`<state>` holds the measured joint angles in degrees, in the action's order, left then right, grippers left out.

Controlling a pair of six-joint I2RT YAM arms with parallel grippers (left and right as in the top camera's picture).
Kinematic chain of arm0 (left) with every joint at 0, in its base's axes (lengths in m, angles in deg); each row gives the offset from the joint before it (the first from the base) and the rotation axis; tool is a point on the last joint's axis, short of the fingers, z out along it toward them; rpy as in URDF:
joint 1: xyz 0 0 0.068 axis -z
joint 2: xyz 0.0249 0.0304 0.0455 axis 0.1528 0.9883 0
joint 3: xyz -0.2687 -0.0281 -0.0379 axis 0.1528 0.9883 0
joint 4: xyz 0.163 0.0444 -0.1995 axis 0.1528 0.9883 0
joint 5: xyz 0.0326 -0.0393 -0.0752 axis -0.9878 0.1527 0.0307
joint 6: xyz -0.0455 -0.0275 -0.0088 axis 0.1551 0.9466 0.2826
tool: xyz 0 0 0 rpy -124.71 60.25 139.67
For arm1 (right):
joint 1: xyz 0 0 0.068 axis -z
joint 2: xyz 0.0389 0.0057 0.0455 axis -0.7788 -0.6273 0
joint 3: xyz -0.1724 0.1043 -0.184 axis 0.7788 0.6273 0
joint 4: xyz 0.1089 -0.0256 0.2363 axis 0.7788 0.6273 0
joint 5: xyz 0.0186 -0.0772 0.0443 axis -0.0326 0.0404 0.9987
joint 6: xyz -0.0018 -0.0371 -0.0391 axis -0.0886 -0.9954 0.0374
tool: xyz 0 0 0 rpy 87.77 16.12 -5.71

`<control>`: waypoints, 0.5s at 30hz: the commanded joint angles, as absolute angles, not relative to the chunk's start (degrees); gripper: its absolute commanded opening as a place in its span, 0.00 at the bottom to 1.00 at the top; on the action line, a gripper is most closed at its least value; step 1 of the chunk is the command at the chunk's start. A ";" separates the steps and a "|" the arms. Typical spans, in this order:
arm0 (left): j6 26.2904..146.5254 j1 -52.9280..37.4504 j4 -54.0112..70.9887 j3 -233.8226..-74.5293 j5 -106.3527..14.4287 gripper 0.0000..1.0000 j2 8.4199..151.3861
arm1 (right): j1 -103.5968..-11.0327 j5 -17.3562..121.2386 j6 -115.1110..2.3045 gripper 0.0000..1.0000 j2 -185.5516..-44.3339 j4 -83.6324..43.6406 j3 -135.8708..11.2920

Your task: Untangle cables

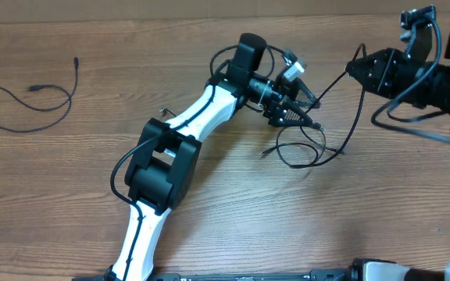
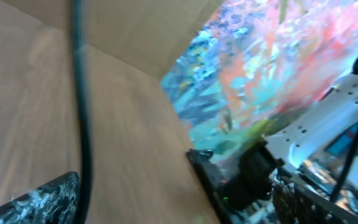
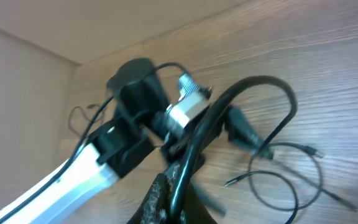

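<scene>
A loose tangle of thin black cables [image 1: 311, 148] lies on the wooden table right of centre. My left gripper [image 1: 303, 113] hovers at its upper edge. In the blurred left wrist view the jaws [image 2: 166, 208] look open, and one black cable [image 2: 79, 93] runs past the left finger. My right gripper [image 1: 351, 69] is shut on a black cable [image 3: 253, 84] that arcs up from the jaws [image 3: 185, 186] and down to the tangle [image 3: 284, 180]. A separate cable [image 1: 22, 105] lies stretched out at the far left.
The left arm [image 1: 162, 164] crosses the table diagonally from the front edge and fills the left of the right wrist view [image 3: 135, 124]. The right arm's thick black cables [image 1: 412, 117] hang at the right. A cardboard wall [image 1: 170, 8] runs along the back edge.
</scene>
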<state>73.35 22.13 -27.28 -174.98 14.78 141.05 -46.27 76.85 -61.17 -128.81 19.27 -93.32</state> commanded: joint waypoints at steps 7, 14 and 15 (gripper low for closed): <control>78.75 22.89 -27.41 -174.79 17.07 1.00 139.23 | -45.81 72.30 -61.54 0.04 -135.04 11.93 -94.60; 79.16 25.08 -27.48 -174.79 17.07 1.00 139.21 | -45.81 68.21 -58.61 0.04 -139.21 4.47 -94.60; 79.16 25.39 -27.48 -174.79 17.10 1.00 139.21 | -45.81 66.53 -57.82 0.04 -139.94 3.66 -94.60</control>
